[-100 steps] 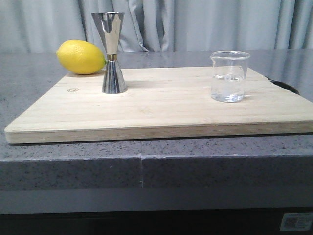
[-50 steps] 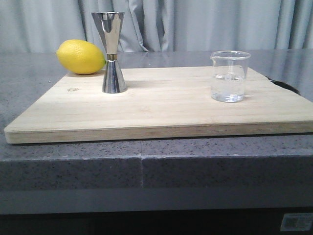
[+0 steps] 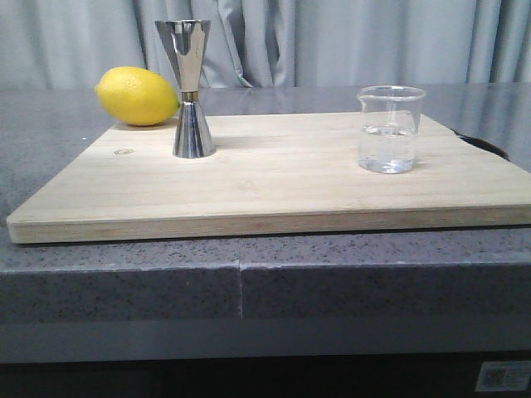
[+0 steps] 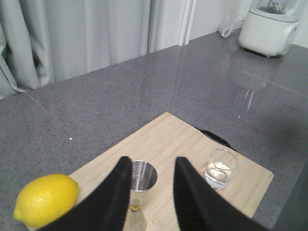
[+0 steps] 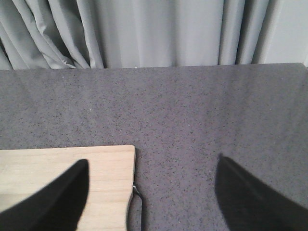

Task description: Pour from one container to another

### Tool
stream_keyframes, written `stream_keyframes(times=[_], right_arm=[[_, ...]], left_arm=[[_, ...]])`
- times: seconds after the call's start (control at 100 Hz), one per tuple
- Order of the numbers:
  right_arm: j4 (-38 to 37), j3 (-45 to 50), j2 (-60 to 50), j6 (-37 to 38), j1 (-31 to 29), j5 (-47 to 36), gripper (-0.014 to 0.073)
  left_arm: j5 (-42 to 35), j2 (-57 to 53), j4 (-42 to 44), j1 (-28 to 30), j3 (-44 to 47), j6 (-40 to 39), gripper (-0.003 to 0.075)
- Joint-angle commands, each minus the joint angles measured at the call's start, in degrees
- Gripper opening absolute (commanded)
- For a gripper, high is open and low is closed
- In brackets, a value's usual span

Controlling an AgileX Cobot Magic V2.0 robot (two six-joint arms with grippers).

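Standing upright on the wooden board (image 3: pixel 274 178), toward its 3 o'clock side in the front view, is the glass beaker (image 3: pixel 390 129), partly filled with clear liquid, untouched. Well apart from it toward 9 o'clock, also upright on the board: the steel jigger (image 3: pixel 190 89), its long axis vertical, open upper cone facing up. Just behind the jigger at about 10 o'clock, a lemon (image 3: pixel 137 96), near it, contact not clear; farther back, grey counter (image 3: pixel 66 116) and curtain. Neither arm visible in the front view. Seen from the left wrist: left gripper (image 4: pixel 153 192) parted moderately wide and holding nothing, with the jigger's mouth (image 4: pixel 143 175) showing directly between the two dark fingers, the lemon off to one side and the beaker to the other; a white appliance (image 4: pixel 272 24) sits far back on the counter. Seen from the right wrist: right gripper (image 5: pixel 151 192) spread very wide and empty, looking only at the board's corner and bare counter, beaker out of its view. Judged from this: nothing grasped yet, pour not begun. Likely division: right arm for the beaker, since it sits on that arm's side of the board, though the camera must swing toward the board to find it; left arm already lined up over the jigger, able to steady it. Beaker best taken from the side across its vertical wall.
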Motion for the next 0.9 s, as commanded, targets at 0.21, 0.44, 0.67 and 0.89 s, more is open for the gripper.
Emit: stream_keyframes(times=[0.21, 0.44, 0.67, 0.89], right_arm=[[-0.4, -2.1, 3.7, -0.5, 0.1, -11.9, 0.0658], [-0.8, -2.1, 6.1, -0.5, 1.6, -13.6, 0.0658], [-0.8, -2.1, 6.6, -0.5, 2.4, -13.4, 0.0658], [-1.7, -2.1, 6.7, -0.6, 2.4, -10.9, 0.0658]], left_arm=[[-7.7, -0.4, -5.8, -0.4, -1.8, -0.1, 0.0703], [-4.8, -0.2, -7.2, -0.4, -1.8, -1.0, 0.0615], [-1.3, 4.0, -7.1, -0.4, -1.8, 8.4, 0.0599], [8.1, 14.3, -12.0, -0.4, -1.8, 21.6, 0.0599]])
